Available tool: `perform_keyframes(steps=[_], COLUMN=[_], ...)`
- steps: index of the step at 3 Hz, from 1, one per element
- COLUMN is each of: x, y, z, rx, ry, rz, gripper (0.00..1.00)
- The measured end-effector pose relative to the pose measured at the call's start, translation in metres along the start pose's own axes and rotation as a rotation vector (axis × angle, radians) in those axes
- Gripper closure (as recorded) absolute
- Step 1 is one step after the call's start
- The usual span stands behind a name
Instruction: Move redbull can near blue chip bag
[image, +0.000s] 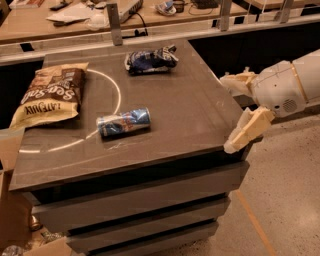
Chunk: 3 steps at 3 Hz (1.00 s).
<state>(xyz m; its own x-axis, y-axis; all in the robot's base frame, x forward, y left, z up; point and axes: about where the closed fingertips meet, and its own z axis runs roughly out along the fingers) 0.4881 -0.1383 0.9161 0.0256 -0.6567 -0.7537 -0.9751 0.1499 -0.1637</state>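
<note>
The redbull can (123, 122) lies on its side on the dark table top (185, 110), left of the middle, near the front. The blue chip bag (150, 59) lies crumpled at the back of the table, right of the middle, well apart from the can. My gripper (239, 107) is at the table's right edge, far to the right of the can. Its two cream fingers (248, 131) are spread wide and hold nothing.
A larger brown-and-tan chip bag (47, 95) lies at the table's left side. A white arc (112, 85) is drawn on the top. A wooden bench with clutter (75, 12) runs behind. A cardboard box (12, 220) stands at the lower left.
</note>
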Motion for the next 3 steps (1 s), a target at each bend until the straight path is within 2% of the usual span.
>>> perform_keyframes(steps=[1, 3], x=[-0.01, -0.035], y=[0.004, 0.003], z=[0.03, 0.089], rx=[-0.06, -0.194], ry=[-0.09, -0.223], rz=[0.019, -0.015], gripper=[0.0, 0.0])
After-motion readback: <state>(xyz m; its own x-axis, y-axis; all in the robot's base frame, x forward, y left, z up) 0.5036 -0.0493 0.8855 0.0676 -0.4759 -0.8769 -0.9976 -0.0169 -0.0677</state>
